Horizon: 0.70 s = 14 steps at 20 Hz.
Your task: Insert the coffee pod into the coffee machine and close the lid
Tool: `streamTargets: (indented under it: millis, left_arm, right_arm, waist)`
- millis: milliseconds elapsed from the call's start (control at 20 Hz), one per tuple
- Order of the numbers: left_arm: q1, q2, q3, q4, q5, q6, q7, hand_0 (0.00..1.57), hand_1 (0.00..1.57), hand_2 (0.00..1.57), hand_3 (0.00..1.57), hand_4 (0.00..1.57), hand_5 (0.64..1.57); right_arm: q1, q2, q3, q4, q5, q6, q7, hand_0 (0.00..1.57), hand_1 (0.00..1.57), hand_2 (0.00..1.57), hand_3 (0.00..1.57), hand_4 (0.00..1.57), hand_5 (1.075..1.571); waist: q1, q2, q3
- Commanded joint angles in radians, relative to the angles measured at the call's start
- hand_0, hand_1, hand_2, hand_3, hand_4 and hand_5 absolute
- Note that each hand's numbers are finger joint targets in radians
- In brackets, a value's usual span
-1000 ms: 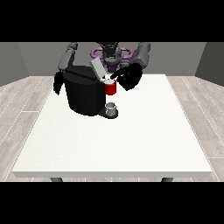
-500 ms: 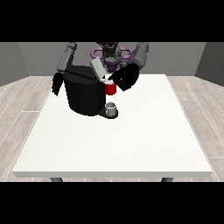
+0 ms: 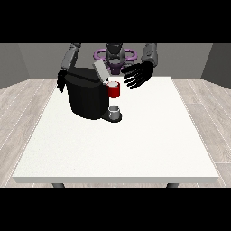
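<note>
The hand at the view's right has drawn back a little to the right since half a second ago; it was close against the red thing at the machine, and now a small gap shows between its fingertips and the red thing. Its fingers are straight and spread, pointing left toward the machine, and they hold nothing.

The coffee machine is a black, rounded block standing on the far left part of the white table. Its pale grey lid stands tilted up at the machine's top right, so the lid is not closed. The red thing sits at the machine's right side, just under the raised lid. Below it, on the machine's dark base, stands a small grey thing; whether it is the pod cannot be told.

The hand at the view's left hangs at the machine's far left edge, partly behind the black body. Whether its fingers are straight or curled cannot be told.

The robot stands behind the table's far edge, with grey upper arms and purple parts at the chest. No brand, label or writing can be read on the machine or anywhere else.
</note>
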Motion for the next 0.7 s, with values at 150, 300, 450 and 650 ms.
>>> streamTargets:
  millis: [150,300,450,650]
  left_arm:
    - [0.302,-0.093,0.066,0.023,0.133,-0.072,-0.156,0.0,0.0,0.0,0.0,0.0,1.571]
    - [0.448,-0.149,0.055,0.028,0.148,-0.087,-0.225,0.0,0.0,0.0,0.0,0.23,1.571]
    - [0.545,-0.103,0.072,0.056,0.149,-0.102,-0.243,0.0,0.0,0.0,0.0,0.37,1.571]
    - [0.675,-0.085,0.079,0.065,0.155,-0.12,-0.294,0.0,0.0,0.0,0.0,0.28,1.571]
  right_arm:
    - [0.197,0.05,0.068,-0.069,0.035,0.003,0.012,0.0,0.0,0.0,0.0,0.0,1.571]
    - [0.255,0.091,0.113,-0.101,0.068,-0.022,0.001,0.0,0.0,0.0,0.0,0.09,1.571]
    - [0.273,0.144,0.221,-0.234,0.131,-0.062,0.116,0.0,0.0,0.0,0.0,0.0,1.571]
    - [0.298,0.165,0.295,-0.357,0.124,-0.101,0.137,0.0,0.0,0.0,0.0,0.2,1.571]
  waist:
    - [0.062,-0.265,-0.0027]
    - [0.094,-0.337,-0.0018]
    - [0.045,-0.445,-0.0031]
    - [0.046,-0.499,-0.0014]
